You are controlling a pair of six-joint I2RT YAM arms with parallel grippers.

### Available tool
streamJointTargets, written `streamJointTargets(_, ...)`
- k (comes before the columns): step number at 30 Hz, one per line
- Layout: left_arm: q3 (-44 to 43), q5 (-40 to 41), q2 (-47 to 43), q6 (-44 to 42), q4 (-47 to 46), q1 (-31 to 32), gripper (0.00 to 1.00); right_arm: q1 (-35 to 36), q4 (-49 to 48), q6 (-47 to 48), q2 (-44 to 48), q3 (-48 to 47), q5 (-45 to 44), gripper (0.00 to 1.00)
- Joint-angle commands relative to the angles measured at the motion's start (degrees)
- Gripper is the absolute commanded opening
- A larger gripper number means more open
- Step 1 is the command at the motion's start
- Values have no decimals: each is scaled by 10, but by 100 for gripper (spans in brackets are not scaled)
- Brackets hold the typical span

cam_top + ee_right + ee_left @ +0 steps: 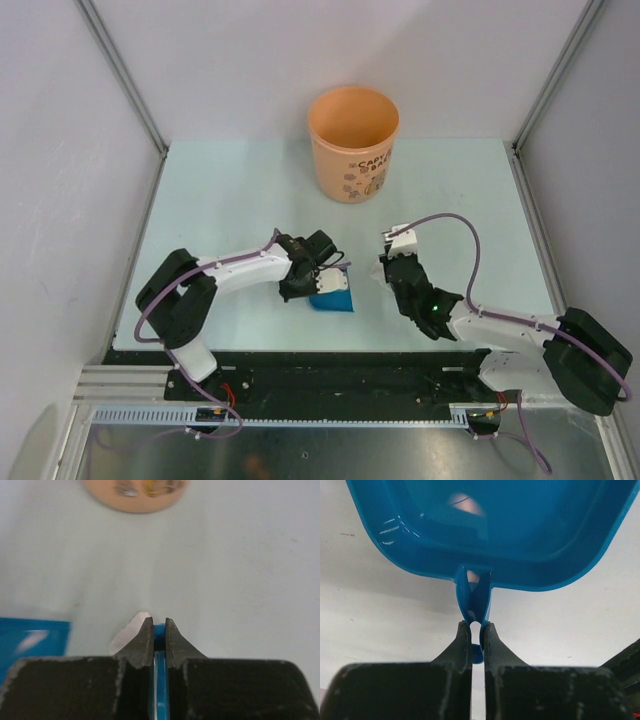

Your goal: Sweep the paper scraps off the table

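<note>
No paper scraps show on the pale green table [230, 190]. My left gripper [307, 283] is shut on the handle [474, 595] of the blue dustpan [333, 291], which sits low over the table's near middle. In the left wrist view the dustpan [530, 530] carries a pale pinkish patch; I cannot tell whether it is a scrap or a reflection. My right gripper [384, 265] is shut on the small blue brush [160, 680]. Its pale bristles [131, 629] stick out left of the fingertips, just right of the dustpan [30, 640].
An orange bucket [353, 145] stands upright at the far middle of the table and shows blurred in the right wrist view [135, 492]. Grey walls close in the left, right and back. A black and metal rail [330, 375] runs along the near edge.
</note>
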State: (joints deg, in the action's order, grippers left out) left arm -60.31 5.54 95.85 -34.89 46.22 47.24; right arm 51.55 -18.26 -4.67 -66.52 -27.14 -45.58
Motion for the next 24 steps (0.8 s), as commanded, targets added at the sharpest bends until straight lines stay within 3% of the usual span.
streamJointTargets(1,-31,-6,32,6,14,-1,0,29,-162,-23,-27,-15,162,0)
streamJointTargets(7,-64,-9,55,11,15,-10,0,58,-243,-54,-11,-20,253,0)
streamJointTargets(9,-67,-11,54,12,14,-12,0,69,-240,-47,0,-24,240,0)
streamJointTargets(16,-76,-91,22,24,9,-51,0,74,-93,-5,108,-27,68,0)
streamJointTargets(19,-81,-160,-10,23,4,-68,0,74,-42,24,186,-27,0,0)
streamJointTargets(24,-104,-185,-57,33,5,-72,0,59,34,73,336,-27,-88,0)
